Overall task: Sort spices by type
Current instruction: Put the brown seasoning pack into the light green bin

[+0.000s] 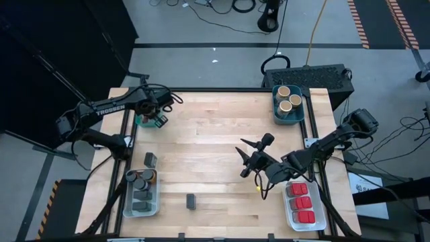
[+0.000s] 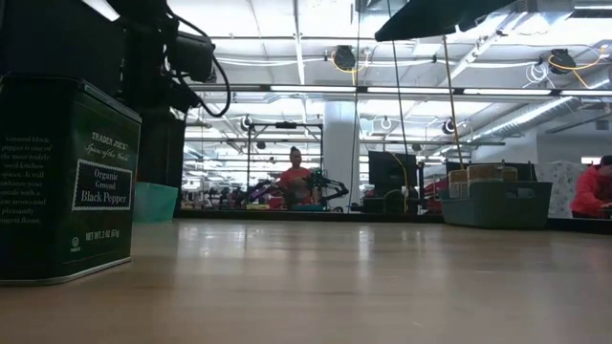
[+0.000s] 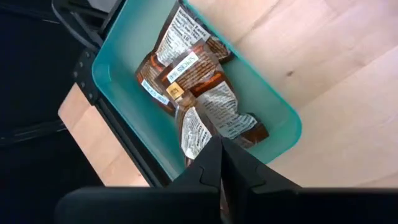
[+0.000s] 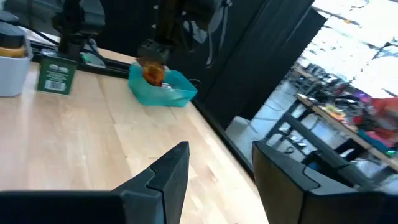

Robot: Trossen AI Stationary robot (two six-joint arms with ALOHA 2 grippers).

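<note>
Hanging over the teal bin (image 3: 124, 43) at the worktop's far left corner, the left tool (image 3: 221, 163) is seen pinched shut above the brown packets (image 3: 193, 87) inside, while the right tool (image 1: 250, 160) is held part-open mid-worktop, empty.

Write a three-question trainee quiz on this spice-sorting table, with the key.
1. True or false: the teal bin under the left end effector holds printed packets.
2. How many red tins lie in the clear bin at the table's near right corner?
3. Multiple choice: the tan cylinders sit in (A) the near left bin, (B) the far right bin, (C) loose at mid-table.

Key:
1. True. The left end effector is shut above them.
2. Three, in one row.
3. B. The right end effector is open over mid-table, holding nothing.
</note>
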